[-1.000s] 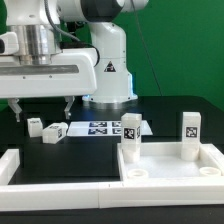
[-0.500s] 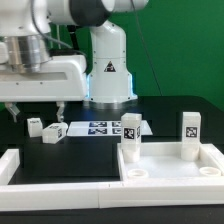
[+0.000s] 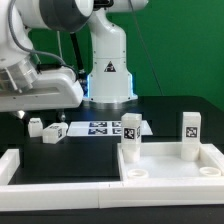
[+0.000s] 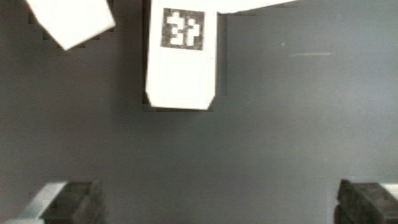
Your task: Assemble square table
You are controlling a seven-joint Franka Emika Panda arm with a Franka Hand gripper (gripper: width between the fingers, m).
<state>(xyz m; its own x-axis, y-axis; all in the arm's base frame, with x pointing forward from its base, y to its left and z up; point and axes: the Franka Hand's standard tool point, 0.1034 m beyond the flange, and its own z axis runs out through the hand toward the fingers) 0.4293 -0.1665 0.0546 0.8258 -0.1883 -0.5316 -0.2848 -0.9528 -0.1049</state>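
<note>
Square table's short white plastic leg post (image 4: 183, 60) lies flat on your black tabletop (image 4: 267, 130), clear of the gripper (image 4: 214, 205), whose dark fingers (image 4: 64, 204) stand spread, holding nothing. Its large white rimmed slab (image 3: 170, 165) sits at the exterior view's right, well apart.

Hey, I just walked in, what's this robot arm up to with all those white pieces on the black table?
The arm is partway through building a square table. Its gripper is open and empty, hovering over a loose leg and a second loose leg lying beside the marker board. On the exterior view's right, the tabletop lies flat with one upright leg and another upright leg standing on it.
</note>
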